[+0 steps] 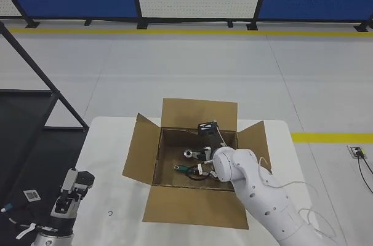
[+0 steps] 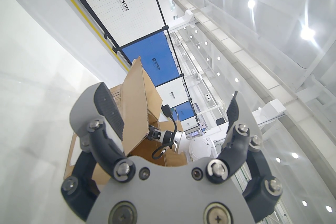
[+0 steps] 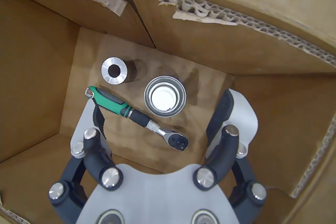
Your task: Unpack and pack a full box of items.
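An open cardboard box [image 1: 192,114] stands on the white table [image 1: 106,178]. On its floor lie a green-handled ratchet wrench [image 3: 136,116], a metal cylinder with a bore [image 3: 114,74] and a round metal tin [image 3: 165,95]. My right gripper [image 3: 160,114] hangs open inside the box, straddling the wrench from above, apart from it. The right arm [image 1: 248,178] leans into the box from the near right. My left gripper [image 2: 168,107] is open and holds nothing, tilted upward beside the table's near left corner, with the box [image 2: 136,109] beyond it.
The box's flaps [image 1: 196,209] spread outward on all sides. A black frame rack [image 1: 26,117] stands left of the table. Bare tabletop lies left of the box. A small ring-like item [image 1: 110,213] lies on the table near the front.
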